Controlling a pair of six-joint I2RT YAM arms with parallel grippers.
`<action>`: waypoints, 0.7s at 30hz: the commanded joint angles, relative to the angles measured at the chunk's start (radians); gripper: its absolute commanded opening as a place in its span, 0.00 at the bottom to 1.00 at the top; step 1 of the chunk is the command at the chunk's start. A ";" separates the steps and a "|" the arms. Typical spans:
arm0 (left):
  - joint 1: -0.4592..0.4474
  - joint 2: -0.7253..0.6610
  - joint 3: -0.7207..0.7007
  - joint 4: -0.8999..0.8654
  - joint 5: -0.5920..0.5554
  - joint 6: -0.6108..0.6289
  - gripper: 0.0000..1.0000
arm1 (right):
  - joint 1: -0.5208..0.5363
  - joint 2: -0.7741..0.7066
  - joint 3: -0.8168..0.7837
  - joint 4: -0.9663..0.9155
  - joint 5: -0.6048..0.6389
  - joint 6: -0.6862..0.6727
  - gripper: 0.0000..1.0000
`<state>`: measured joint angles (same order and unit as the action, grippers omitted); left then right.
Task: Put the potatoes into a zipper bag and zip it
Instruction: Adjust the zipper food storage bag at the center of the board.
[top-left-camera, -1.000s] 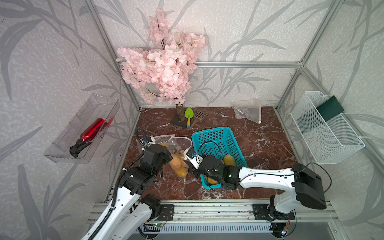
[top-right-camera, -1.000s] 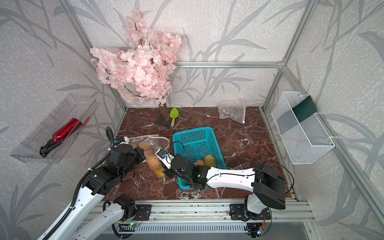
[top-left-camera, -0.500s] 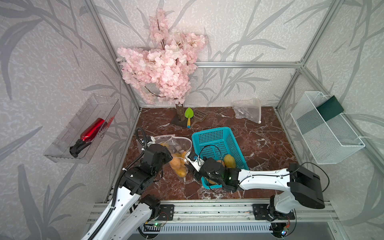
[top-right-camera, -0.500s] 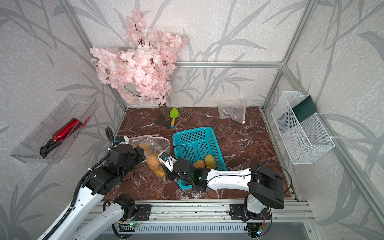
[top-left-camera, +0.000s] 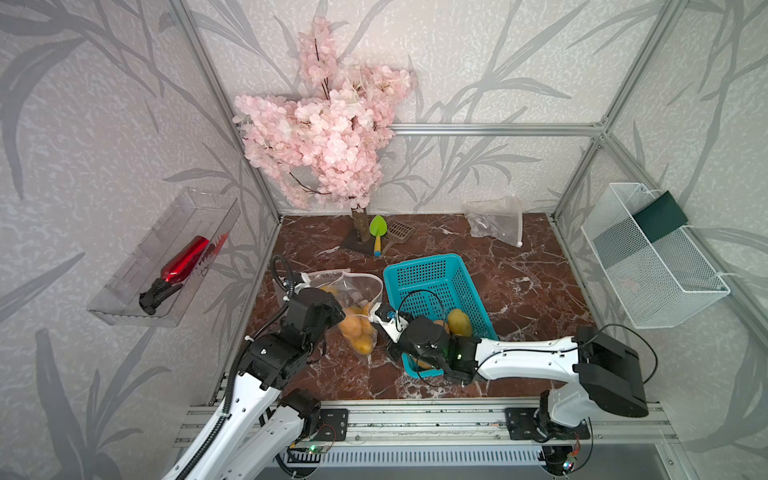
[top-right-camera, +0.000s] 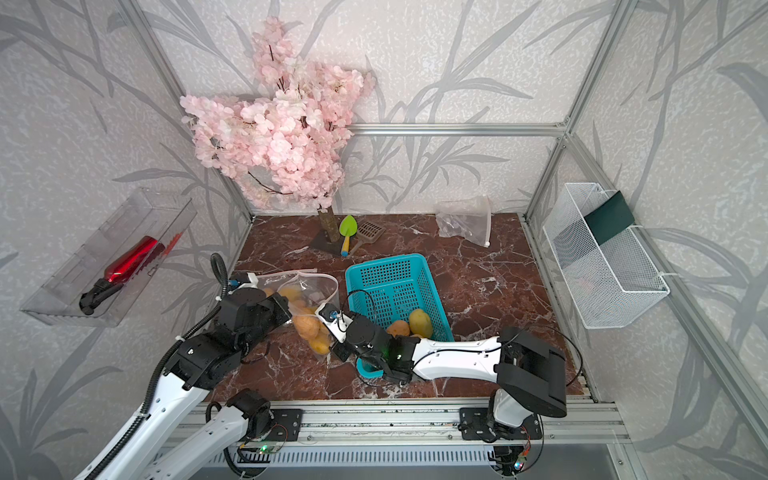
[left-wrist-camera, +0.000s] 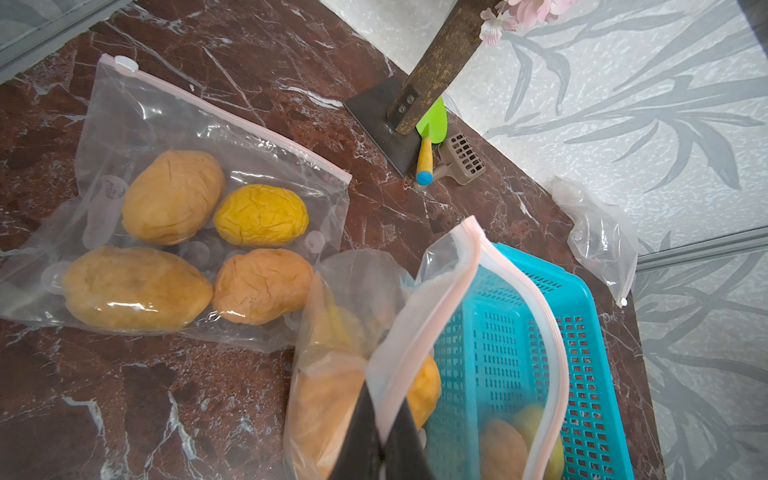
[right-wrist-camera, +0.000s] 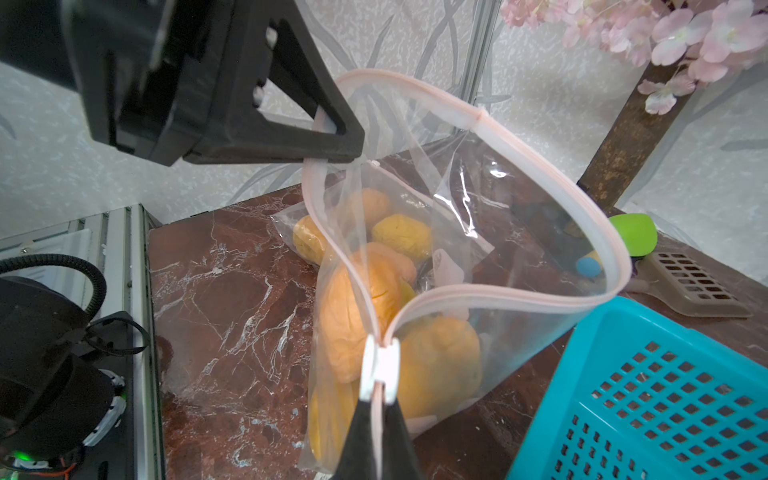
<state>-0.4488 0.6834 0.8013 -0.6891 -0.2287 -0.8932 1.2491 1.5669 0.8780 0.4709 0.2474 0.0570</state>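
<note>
Low in the right wrist view, the right fingers (right-wrist-camera: 357, 440) pinch the open zipper bag (right-wrist-camera: 478, 187) below its slider (right-wrist-camera: 379, 370). The left fingers (right-wrist-camera: 291, 147) clamp its rim upper left. Potatoes (right-wrist-camera: 440, 365) lie inside.

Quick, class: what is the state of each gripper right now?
Left gripper: shut on the zipper bag's rim.
Right gripper: shut on the same rim, beside the slider.
</note>
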 joint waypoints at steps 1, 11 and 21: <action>0.006 0.012 0.051 -0.099 0.004 -0.048 0.33 | 0.007 -0.020 0.005 0.022 0.020 -0.014 0.00; 0.004 0.067 0.244 -0.351 0.304 -0.197 0.87 | 0.009 -0.043 0.001 0.044 -0.014 -0.091 0.00; 0.001 0.159 0.312 -0.414 0.427 -0.233 0.81 | 0.018 -0.046 0.003 0.054 -0.016 -0.114 0.00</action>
<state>-0.4488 0.8471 1.0863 -1.0409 0.1604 -1.0943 1.2583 1.5513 0.8780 0.4755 0.2371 -0.0433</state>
